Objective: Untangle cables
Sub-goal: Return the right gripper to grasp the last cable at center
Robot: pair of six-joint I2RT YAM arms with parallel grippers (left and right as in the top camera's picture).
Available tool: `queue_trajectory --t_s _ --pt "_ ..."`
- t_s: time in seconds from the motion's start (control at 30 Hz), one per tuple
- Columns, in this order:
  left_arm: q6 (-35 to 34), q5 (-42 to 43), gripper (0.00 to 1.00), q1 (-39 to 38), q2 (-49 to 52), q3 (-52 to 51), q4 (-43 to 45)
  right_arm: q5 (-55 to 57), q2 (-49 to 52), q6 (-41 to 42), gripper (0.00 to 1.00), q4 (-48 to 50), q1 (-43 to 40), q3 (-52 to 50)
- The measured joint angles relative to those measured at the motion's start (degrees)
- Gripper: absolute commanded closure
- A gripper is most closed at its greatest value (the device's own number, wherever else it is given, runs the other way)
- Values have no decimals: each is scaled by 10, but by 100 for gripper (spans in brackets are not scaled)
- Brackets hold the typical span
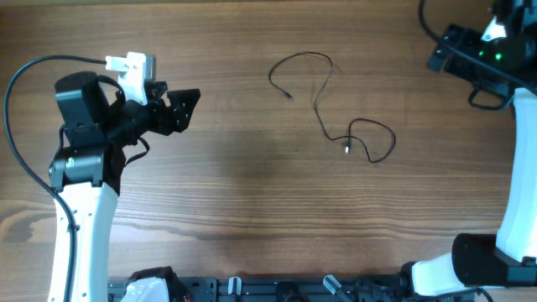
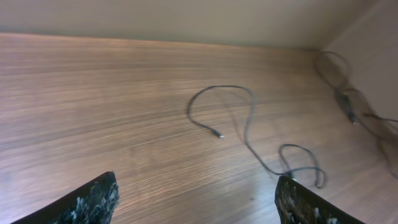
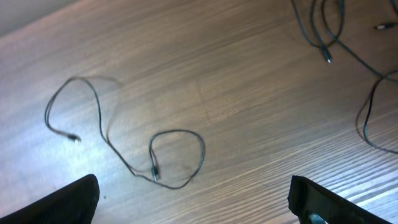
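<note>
One thin black cable (image 1: 319, 101) lies loose in the middle of the wooden table. It has a wide loop at its far end, a small loop at its near end and a small plug at each end. It also shows in the left wrist view (image 2: 252, 115) and the right wrist view (image 3: 102, 121). My left gripper (image 1: 186, 109) is open and empty at the left, well short of the cable, with its fingers (image 2: 196, 193) wide apart. My right gripper (image 1: 440, 54) is at the far right corner, open and empty (image 3: 193, 190), away from the cable.
More thin black cables lie bunched near the table's far right corner, seen in the left wrist view (image 2: 348, 99) and the right wrist view (image 3: 323, 37). The thick black cable of the left arm (image 1: 17, 159) curves along the left edge. A pale wall runs behind the table.
</note>
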Motion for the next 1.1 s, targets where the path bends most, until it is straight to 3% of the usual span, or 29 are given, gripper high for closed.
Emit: queue_trajectory --t_s 0.37,0.7,1.1 --pt "22 -225 14 0 -31 0 -80 -63 0 -66 0 -23 19 0" --pt "-1 -311 15 0 -31 0 -125 -91 3 -101 0 -17 19 -21" --pt "-20 -334 14 0 -31 0 -144 -156 30 -138 0 110 19 -226"
